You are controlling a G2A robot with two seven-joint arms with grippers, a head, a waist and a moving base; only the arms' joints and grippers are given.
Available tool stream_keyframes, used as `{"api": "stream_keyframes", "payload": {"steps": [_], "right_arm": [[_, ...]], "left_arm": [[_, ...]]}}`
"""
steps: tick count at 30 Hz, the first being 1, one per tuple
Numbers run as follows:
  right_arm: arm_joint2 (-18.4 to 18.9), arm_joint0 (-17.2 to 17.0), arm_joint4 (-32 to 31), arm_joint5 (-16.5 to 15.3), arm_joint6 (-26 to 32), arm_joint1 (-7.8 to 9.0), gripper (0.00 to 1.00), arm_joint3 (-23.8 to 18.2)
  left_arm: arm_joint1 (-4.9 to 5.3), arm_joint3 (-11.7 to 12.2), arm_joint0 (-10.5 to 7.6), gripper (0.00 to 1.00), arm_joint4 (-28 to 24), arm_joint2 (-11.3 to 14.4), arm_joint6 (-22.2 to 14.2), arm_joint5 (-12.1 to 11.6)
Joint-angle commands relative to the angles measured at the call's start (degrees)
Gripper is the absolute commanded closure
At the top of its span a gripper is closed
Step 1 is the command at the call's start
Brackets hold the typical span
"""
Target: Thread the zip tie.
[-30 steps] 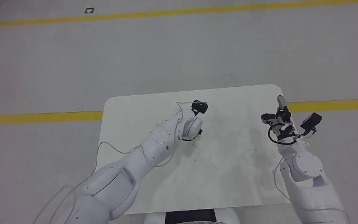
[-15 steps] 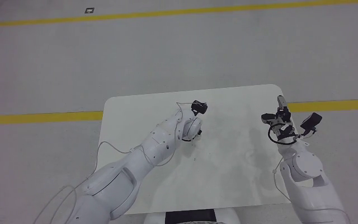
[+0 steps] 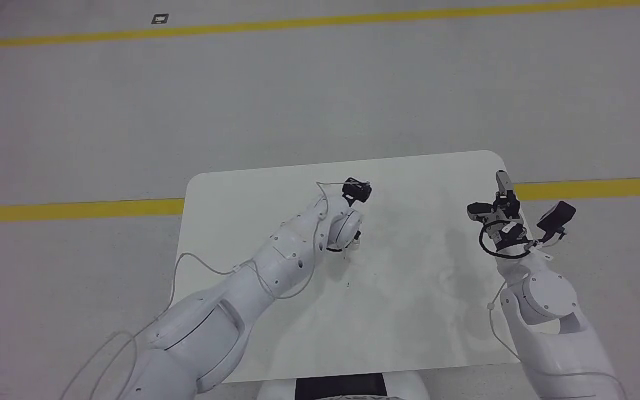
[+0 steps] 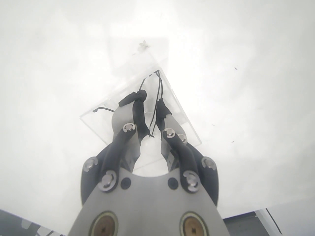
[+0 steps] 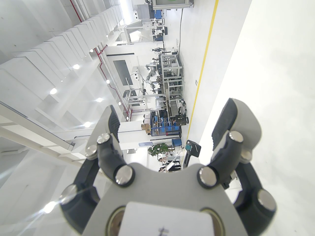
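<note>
Zip tie (image 4: 160,87) within left end effector (image 4: 150,100)

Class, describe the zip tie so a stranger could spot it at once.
Find the white rounded table; on it lies a clear square plastic sheet under the left gripper. The thin black zip tie runs between that gripper's fingers.

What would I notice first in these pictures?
The left gripper hangs over a clear tray near the middle of the white table, with a thin black zip tie right at its tip. The right gripper sits wide open and empty at the table's right edge, pointing out into the big room.
</note>
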Motion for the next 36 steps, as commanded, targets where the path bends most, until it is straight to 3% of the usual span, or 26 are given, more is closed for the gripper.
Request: {"api": "stream_keyframes", "payload": {"steps": [1,36], "right_arm": [[0.0,0.0,0.0,0.0,0.0,0.00,0.00,0.0],[0.0,0.0,0.0,0.0,0.0,0.00,0.00,0.0]], "left_arm": [[0.01,0.0,0.11,0.87,0.3,0.1,-0.1,0.1],[-1.93,5.6,-1.47,0.94,-2.6,0.5,0.2,-2.1]]}}
